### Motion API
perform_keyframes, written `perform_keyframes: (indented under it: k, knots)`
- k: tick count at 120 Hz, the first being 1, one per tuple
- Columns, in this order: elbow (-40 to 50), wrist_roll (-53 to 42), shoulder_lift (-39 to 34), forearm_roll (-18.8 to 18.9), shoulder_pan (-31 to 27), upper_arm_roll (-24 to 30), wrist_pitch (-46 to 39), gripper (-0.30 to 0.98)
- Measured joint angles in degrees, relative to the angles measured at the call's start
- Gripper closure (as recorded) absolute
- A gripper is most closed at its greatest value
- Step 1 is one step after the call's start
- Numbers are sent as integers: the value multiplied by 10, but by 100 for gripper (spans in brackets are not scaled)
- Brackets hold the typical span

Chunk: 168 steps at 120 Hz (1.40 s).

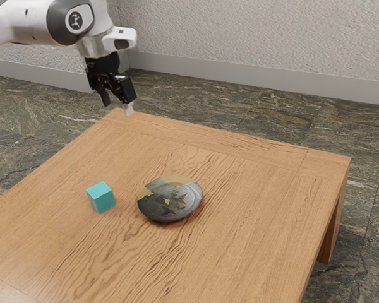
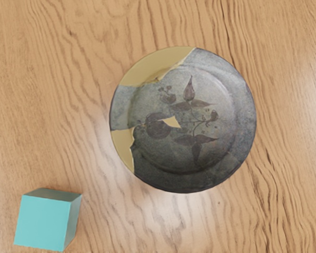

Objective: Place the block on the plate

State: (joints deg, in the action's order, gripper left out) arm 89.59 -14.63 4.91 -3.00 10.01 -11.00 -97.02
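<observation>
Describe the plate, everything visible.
The plate is round, with a wide rim around a shallow well. It looks like glazed ceramic, mottled dark grey, with tan patches at the rim, a small one near the middle, and dark leaf-and-flower motifs. It lies face up on the wooden table, beside the teal block, a gap between them.

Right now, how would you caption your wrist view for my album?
Turquoise cubic block near a round grey floral plate on a wooden tabletop.

Block (image 1: 101,198) and plate (image 1: 170,201) on the table (image 1: 259,221), near but apart — block toward the exterior view's left.
</observation>
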Motion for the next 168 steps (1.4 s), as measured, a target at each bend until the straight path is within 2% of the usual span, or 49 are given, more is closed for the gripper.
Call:
perform_keyframes:
  k: [34,50,62,76,112,137,168]
  knots:
    - [7,-2,0,1,0,-1,3,0]
    - [85,-2,-27,1,-11,-1,5,0]
    - [129,-7,-34,25,-20,-1,-1,0]
    - [178,-30,-31,46,-28,-1,-45,0]
    - [235,-125,40,54,-79,-3,-193,0]
    - [216,-171,98,34,-100,-4,-233,0]
    - [219,-207,136,13,-122,-3,-283,0]
